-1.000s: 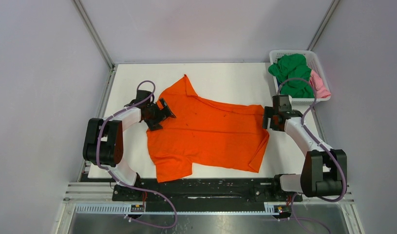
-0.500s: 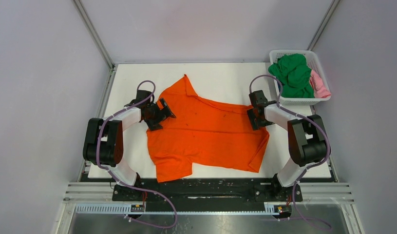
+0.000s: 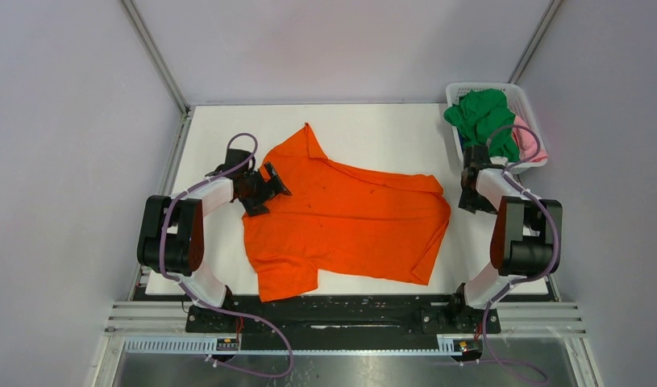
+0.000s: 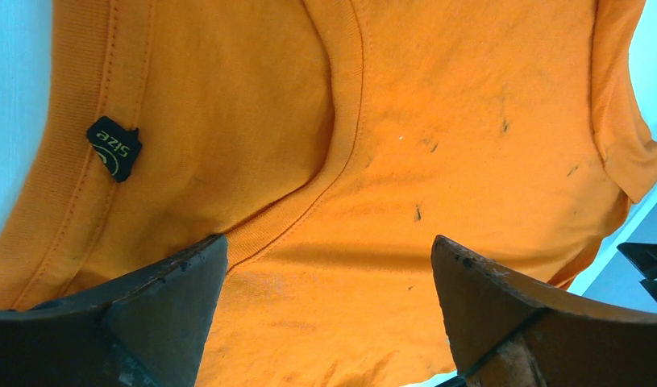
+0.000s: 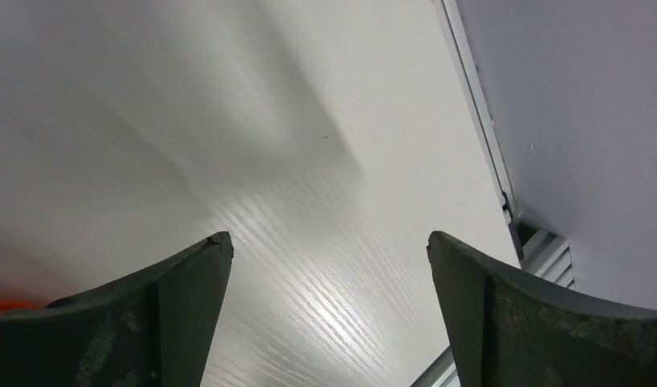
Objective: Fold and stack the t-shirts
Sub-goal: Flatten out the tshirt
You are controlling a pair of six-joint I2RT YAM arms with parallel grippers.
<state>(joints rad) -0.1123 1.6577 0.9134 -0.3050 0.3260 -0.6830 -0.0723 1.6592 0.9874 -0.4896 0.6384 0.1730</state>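
The bright orange t-shirt [image 3: 349, 226] lies spread on the white table, collar toward the left. My left gripper [image 3: 270, 187] hovers open over its collar; the left wrist view shows the collar seam and a black size tag [image 4: 115, 147] on the orange cloth [image 4: 438, 105], jaws wide apart with nothing between them. My right gripper [image 3: 473, 203] is open and empty over bare table just right of the shirt's right edge, near the basket; its wrist view [image 5: 329, 242] shows only white table between the jaws. Green [image 3: 484, 119] and pink [image 3: 528, 139] t-shirts are piled in the basket.
The white lattice basket [image 3: 520, 95] stands at the back right corner. Grey walls enclose the table on three sides, with a metal frame rail [image 5: 478, 121] along the right edge. The black base rail [image 3: 333, 310] runs along the near edge.
My right gripper pulled back from the shirt's right edge and swung right toward the basket, its elbow folding up. The shirt's right edge now lies slightly farther right. The left arm has not moved.
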